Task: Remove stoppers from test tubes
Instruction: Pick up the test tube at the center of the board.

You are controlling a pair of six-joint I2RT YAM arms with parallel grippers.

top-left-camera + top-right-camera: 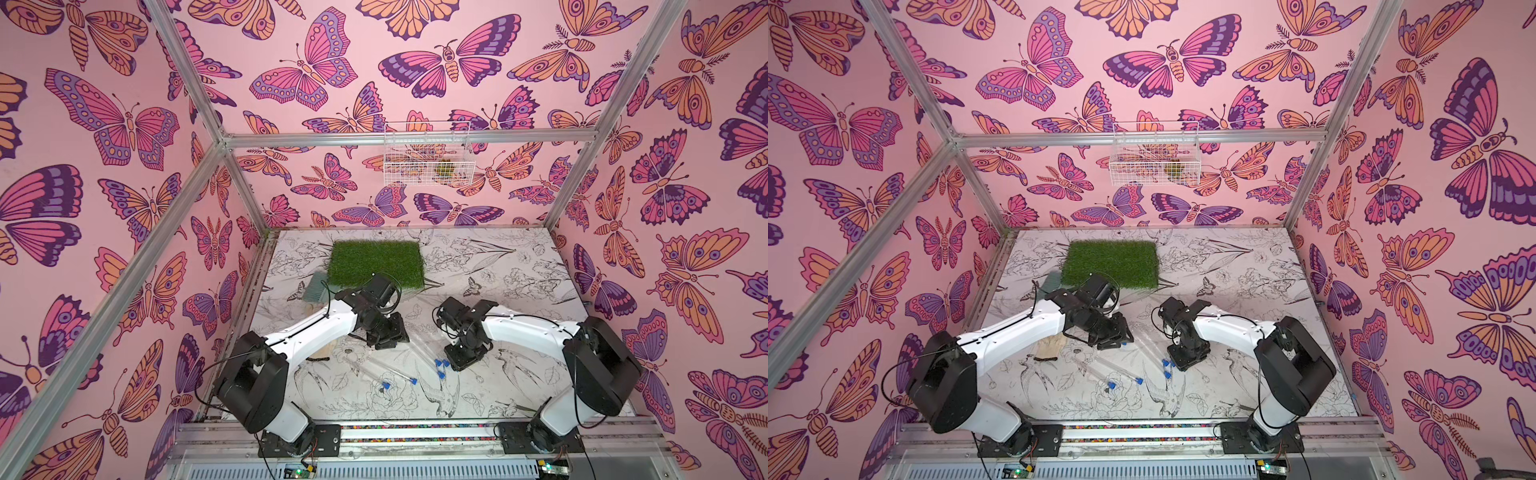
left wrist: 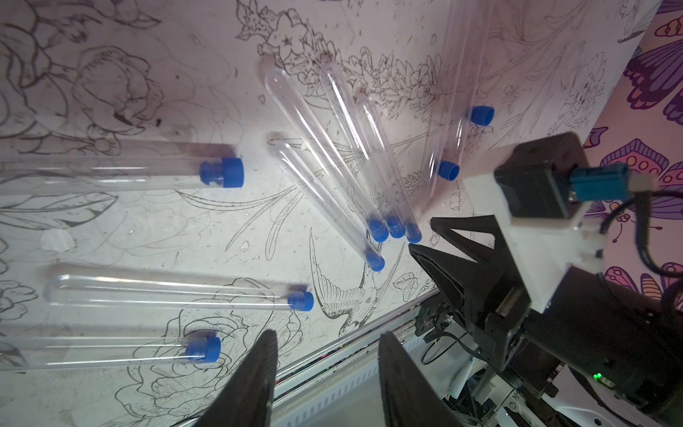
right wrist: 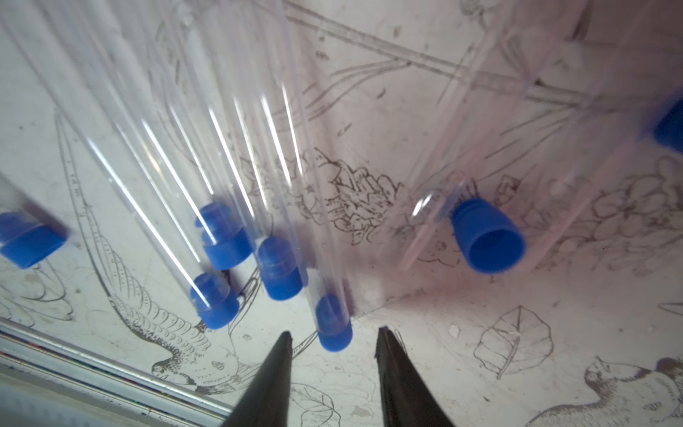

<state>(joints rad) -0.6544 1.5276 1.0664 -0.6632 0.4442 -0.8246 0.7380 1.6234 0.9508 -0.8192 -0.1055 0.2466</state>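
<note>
The test tubes (image 2: 318, 148) lie flat on the surface (image 1: 498, 266) near the middle, between the arms, blue stoppers (image 2: 229, 172) in their mouths. The right fingers (image 3: 271, 380) stand spread and empty just short of one stoppered end; the left fingers (image 2: 255, 377) hover spread and empty

Glossy clear test tubes (image 2: 327, 155), matt blue plastic stoppers (image 2: 228, 172).

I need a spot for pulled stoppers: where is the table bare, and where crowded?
Bare: the table's far right, between the grass mat and the right wall; and the near strip between the test tubes and the front rail. Crowded: the tube-strewn middle between the left gripper and right gripper.
</note>
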